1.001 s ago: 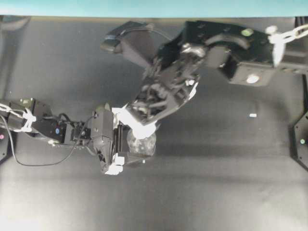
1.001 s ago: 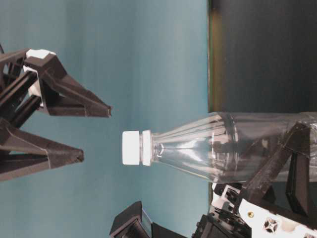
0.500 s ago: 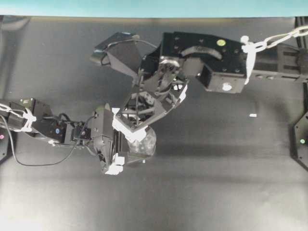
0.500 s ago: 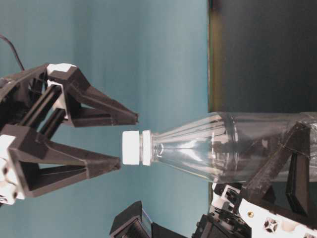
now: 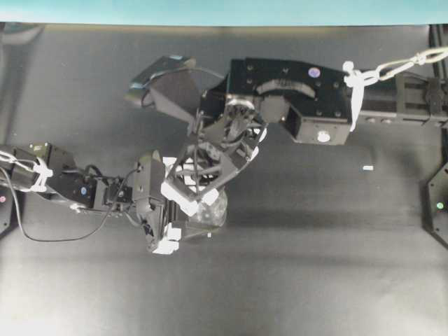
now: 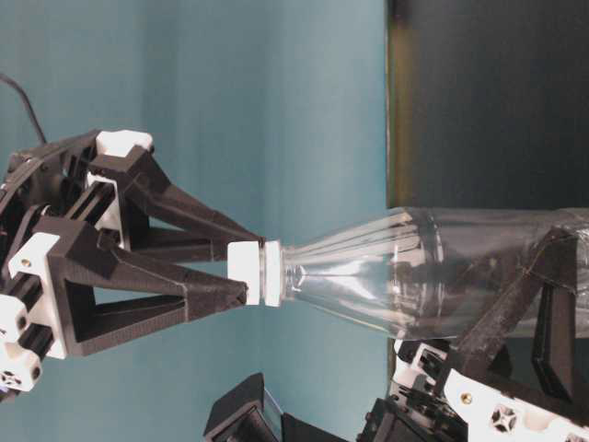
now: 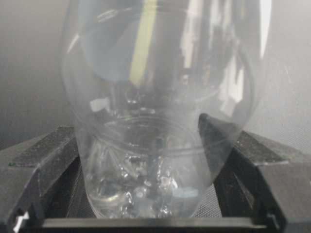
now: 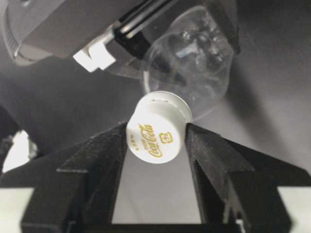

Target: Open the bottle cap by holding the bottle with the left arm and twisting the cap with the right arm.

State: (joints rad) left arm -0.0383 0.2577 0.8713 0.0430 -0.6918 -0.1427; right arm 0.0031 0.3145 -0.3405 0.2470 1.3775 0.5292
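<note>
The clear bottle (image 5: 214, 211) stands upright on the black table, its body held in my left gripper (image 5: 171, 210), whose black fingers (image 7: 43, 150) press on both sides of the bottle (image 7: 155, 121). My right gripper (image 5: 192, 199) reaches down from above and hides the neck in the overhead view. In the right wrist view both black fingers (image 8: 104, 155) touch opposite sides of the white bottle cap (image 8: 156, 134), which bears gold lettering. The table-level view shows the same: the right gripper (image 6: 241, 267) closes round the cap (image 6: 245, 273) on the neck of the bottle (image 6: 396, 272).
A tiny white scrap (image 5: 367, 168) lies on the black table (image 5: 315, 266) to the right. A black mount (image 5: 437, 203) sits at the right edge. A teal wall runs along the far side.
The right gripper came down onto the cap and its jaws closed from wide apart until they touch it. The left gripper and the bottle stayed still.
</note>
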